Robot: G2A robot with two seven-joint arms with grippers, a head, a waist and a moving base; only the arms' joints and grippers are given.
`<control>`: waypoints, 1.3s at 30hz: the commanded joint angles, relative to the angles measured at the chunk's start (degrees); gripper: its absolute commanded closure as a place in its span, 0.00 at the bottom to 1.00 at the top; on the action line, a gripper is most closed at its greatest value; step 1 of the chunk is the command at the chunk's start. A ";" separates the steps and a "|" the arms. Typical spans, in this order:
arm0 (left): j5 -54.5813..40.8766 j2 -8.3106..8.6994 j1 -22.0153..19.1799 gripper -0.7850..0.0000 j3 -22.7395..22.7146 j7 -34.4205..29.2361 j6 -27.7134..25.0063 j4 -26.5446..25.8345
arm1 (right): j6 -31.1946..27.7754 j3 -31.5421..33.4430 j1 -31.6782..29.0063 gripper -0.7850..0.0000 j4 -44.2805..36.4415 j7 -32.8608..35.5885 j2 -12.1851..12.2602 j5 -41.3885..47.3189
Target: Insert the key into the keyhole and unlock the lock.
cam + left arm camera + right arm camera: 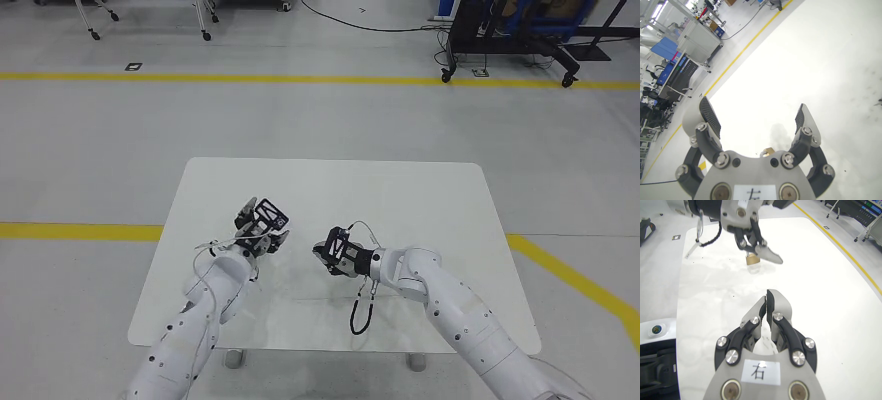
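A small brass padlock (pixel 752 259) stands on the white table (pixel 430 200), shackle up. Just over it hangs my left gripper (pixel 761 252), open and not touching it. In the left wrist view the same gripper (pixel 753 106) shows wide open, and the padlock (pixel 769 151) peeks out by its palm. My right gripper (pixel 766 298) is held a short way from the lock and points at it. It is shut, and a thin sliver of the key (pixel 765 293) shows at its tips. In the top view the left gripper (pixel 264 220) points to the far right and the right gripper (pixel 333 250) points left towards it, mid-table.
A black cable loop (pixel 360 312) hangs from the right forearm over the table's near edge. A white tag (pixel 690 250) dangles from the left arm. Bare table surface lies on the far and right sides. Yellow floor lines and racks stand beyond the table.
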 commanded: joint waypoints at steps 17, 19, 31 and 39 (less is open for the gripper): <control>-21.75 1.62 8.25 0.00 -17.29 10.56 -7.40 -3.82 | 0.00 0.00 0.00 1.00 0.00 0.00 0.00 0.00; -21.75 1.62 8.25 0.00 -17.29 10.56 -7.40 -3.82 | 0.00 0.00 0.00 1.00 0.00 0.00 0.00 0.00; -21.75 1.62 8.25 0.00 -17.29 10.56 -7.40 -3.82 | 0.00 0.00 0.00 1.00 0.00 0.00 0.00 0.00; -24.98 1.62 8.86 0.00 -17.58 12.61 -9.36 -3.79 | -9.20 1.20 1.65 1.00 6.05 -2.84 -0.15 11.56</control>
